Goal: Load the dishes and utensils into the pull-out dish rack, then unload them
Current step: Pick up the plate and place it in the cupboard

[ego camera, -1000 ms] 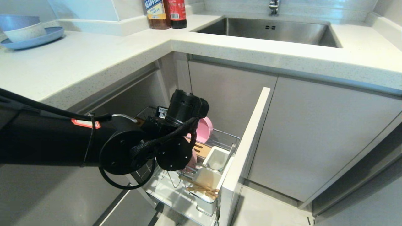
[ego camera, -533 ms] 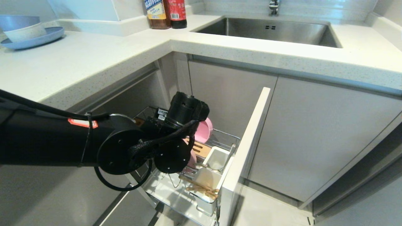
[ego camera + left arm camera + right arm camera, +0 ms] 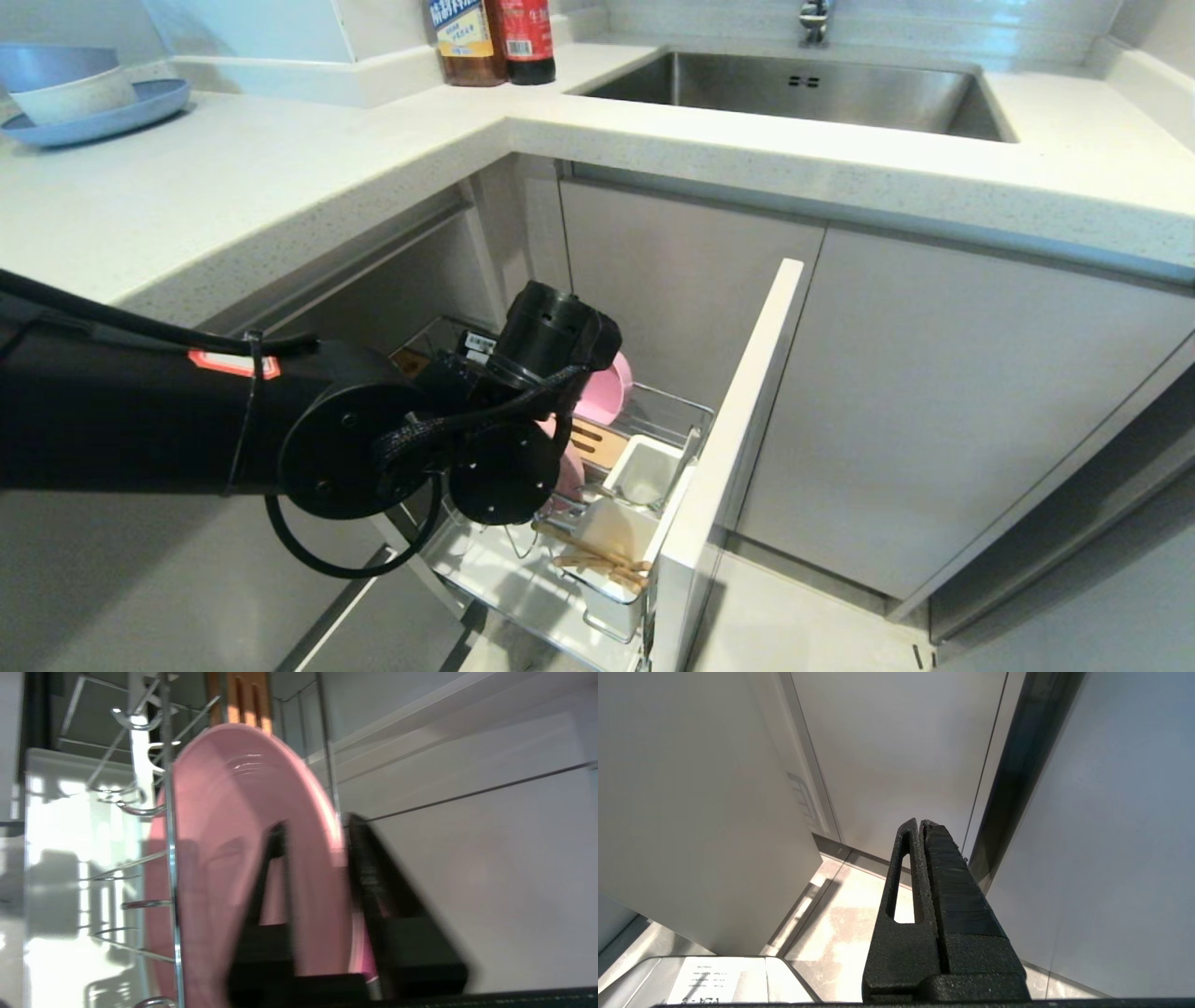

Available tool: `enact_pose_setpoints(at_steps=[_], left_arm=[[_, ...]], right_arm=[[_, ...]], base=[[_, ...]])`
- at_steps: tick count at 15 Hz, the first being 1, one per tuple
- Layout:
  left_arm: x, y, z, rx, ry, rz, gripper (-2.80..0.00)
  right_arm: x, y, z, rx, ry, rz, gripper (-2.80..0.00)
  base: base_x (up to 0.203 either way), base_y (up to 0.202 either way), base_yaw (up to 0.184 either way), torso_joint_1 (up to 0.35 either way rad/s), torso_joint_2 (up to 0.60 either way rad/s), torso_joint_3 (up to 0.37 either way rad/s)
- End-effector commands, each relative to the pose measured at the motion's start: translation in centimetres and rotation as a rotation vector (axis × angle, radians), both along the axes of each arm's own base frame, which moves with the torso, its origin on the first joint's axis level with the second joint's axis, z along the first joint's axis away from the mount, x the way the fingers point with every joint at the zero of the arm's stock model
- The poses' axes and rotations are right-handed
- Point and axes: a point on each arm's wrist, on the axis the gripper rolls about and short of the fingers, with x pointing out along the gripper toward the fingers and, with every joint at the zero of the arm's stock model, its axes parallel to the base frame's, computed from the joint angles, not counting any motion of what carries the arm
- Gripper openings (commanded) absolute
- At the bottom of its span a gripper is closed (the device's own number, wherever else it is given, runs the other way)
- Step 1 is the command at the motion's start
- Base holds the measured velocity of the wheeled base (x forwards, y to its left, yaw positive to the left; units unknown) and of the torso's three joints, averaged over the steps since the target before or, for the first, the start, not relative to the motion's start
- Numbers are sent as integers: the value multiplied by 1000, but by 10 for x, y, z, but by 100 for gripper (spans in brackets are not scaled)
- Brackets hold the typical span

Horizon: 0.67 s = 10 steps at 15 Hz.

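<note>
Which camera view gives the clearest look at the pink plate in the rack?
The left wrist view: the pink plate fills the frame, standing on edge among the rack wires, with the left gripper fingers straddling its rim. The head view shows only a sliver of it behind the left arm. The right wrist view shows none of it.

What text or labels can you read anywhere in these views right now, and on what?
None reads clearly.
Two sauce bottles on the counter: printed labels, too small to read.
Orange-red tag on the left arm: no legible wording.
White sticker by the left wrist: too small.
Paper label in the right wrist view: print blurred.
</note>
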Motion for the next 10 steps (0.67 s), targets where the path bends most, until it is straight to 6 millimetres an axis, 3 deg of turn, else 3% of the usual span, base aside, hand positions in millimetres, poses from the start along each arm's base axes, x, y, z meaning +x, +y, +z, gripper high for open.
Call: enact_pose_setpoints(at_steps=[1,7,10], left_arm=[[-1,1,0,7,1,9,0],[-2,1,0,10,6,5,0],[-10,0,12,-16,-15,-20,0]], right_arm=[[0,0,0,0,2,1,-280],[0,0,0,0,1,1,-280],[0,0,0,0,2,1,-280]], base=[[0,0,0,0,0,0],[0,0,0,0,0,0],[0,0,0,0,0,0]])
